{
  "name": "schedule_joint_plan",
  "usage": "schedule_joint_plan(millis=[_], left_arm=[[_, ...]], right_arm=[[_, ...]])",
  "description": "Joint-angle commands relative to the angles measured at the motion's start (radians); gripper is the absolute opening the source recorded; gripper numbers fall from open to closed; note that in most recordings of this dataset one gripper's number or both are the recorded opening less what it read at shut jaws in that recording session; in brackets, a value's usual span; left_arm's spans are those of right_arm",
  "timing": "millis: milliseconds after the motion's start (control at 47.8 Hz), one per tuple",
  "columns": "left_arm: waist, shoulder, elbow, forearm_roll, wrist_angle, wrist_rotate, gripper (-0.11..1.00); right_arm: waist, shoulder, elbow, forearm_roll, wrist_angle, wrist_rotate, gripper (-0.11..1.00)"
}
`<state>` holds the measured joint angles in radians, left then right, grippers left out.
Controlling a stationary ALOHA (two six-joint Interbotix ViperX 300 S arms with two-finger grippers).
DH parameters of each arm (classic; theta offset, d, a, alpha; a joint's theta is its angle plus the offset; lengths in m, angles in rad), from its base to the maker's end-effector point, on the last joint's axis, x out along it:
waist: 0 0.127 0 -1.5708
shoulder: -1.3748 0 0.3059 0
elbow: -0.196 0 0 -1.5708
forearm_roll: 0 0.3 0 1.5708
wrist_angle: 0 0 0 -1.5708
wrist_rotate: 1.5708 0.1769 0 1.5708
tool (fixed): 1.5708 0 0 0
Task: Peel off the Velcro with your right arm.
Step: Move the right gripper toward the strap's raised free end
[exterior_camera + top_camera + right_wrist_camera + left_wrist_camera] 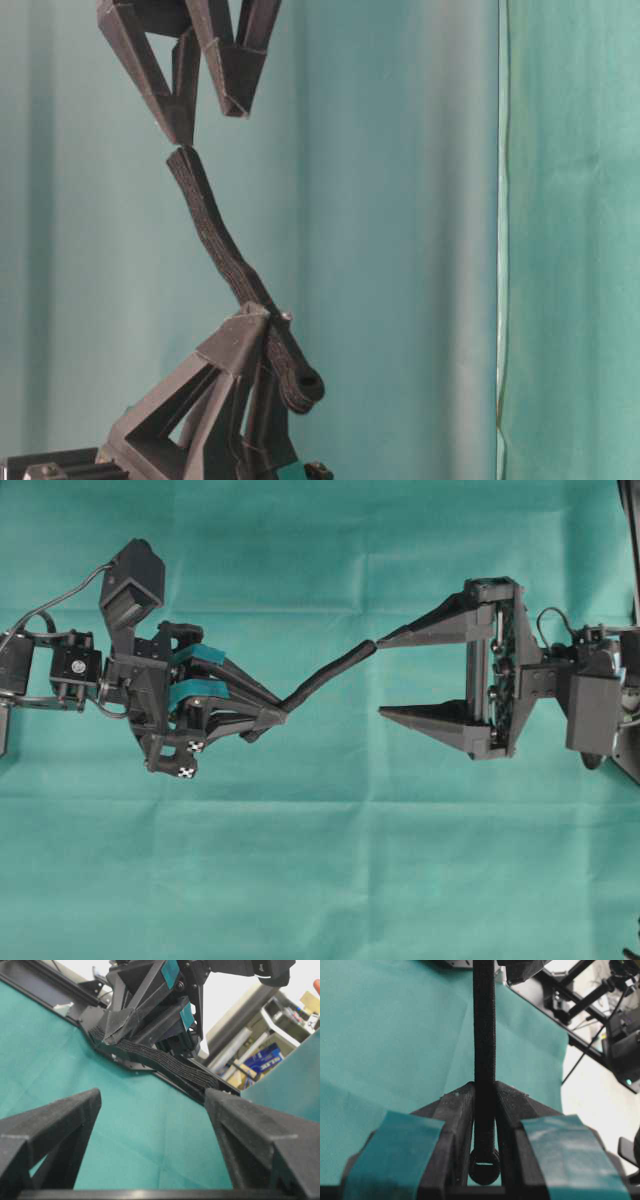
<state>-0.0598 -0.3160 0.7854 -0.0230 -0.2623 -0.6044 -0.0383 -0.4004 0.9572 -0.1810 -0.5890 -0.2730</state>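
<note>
A teal cloth (320, 880) covers the whole work surface, flat and wide on every side of the two arms, which meet near its middle.

The right arm (570, 690) reaches in level from the right edge of the overhead view. Its right gripper (380, 676) points leftward with the two plain dark fingers spread wide apart and nothing between them. The tip of the upper finger (425, 628) sits just at the free end of the strap; whether they touch cannot be told.

The left arm (70, 670) comes in from the left edge. Its left gripper (278, 714), with teal-striped fingers and small checkered markers, is closed tight on the strap, tips pointing right.

The Velcro (325, 677) is a narrow, rough-textured black strap held above the cloth. It runs from the left gripper's tips up and rightward to the right gripper. In the left wrist view its rounded, slotted end (484, 1166) pokes out behind the pinching fingers (454, 1125).
</note>
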Motion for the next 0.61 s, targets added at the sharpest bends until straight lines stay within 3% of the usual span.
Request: schedule_joint_plan(millis=[0,586], left_arm=[[0.005,-0.018,-0.009,-0.002,-0.014,0.000,0.10],[0.003,-0.018,-0.009,-0.002,-0.015,0.000,0.10]], right_arm=[[0.002,-0.002,-0.025,0.000,-0.012,-0.002,0.67],[0.003,0.037,-0.041,0.000,-0.028,-0.002,0.67]])
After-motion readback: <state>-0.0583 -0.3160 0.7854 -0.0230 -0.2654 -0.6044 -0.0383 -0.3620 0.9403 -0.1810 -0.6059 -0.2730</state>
